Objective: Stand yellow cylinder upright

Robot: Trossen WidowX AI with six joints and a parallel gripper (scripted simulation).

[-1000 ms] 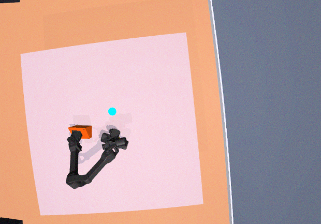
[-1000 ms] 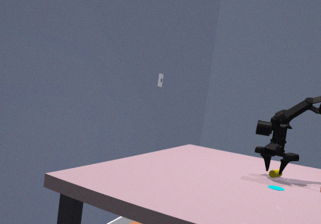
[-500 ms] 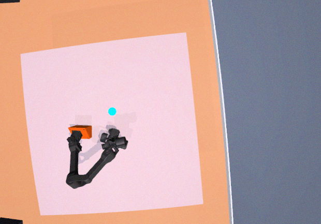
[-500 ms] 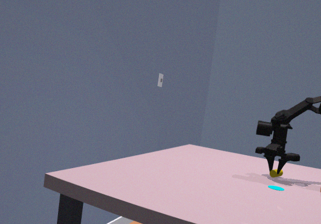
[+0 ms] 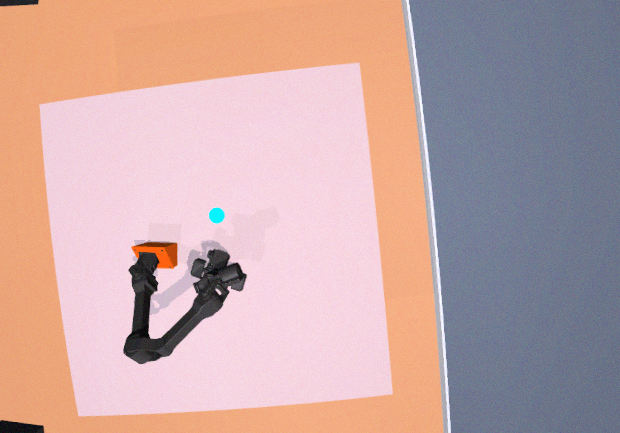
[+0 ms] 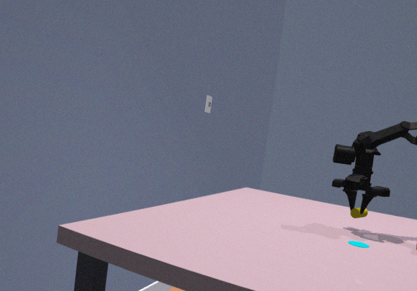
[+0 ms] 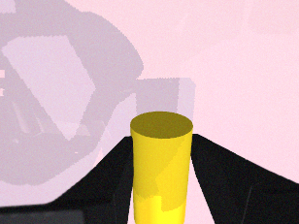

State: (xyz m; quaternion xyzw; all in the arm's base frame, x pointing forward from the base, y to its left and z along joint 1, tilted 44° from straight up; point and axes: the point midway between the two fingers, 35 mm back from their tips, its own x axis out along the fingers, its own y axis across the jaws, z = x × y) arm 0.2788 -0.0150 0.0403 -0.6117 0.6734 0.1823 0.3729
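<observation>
The hand [image 6: 358, 210] points straight down at the pink tabletop [image 6: 208, 226] and is clenched on the yellow cylinder [image 6: 358, 212], one dark finger [image 7: 112, 178] pressed against each long side. The cylinder lies on its side between the fingertips, its round end face turned toward the wrist camera and its length running back toward the camera. From the side view it sits at the very tips of the fingers, low over the tabletop; whether it is resting on the surface or just lifted off it cannot be told.

The cyan circle [image 6: 358, 244] is a flat disc on the tabletop, a little apart from the hand. In the side view it lies below and in front of the held cylinder; seen from above, the circle [image 5: 216, 215] sits beyond the hand, up and slightly left of it. The cylinder is outside the circle and not upright.

From above, the hand and wrist hide the cylinder entirely. An orange block [image 5: 156, 253] marks the arm's base, off to the hand's side.
</observation>
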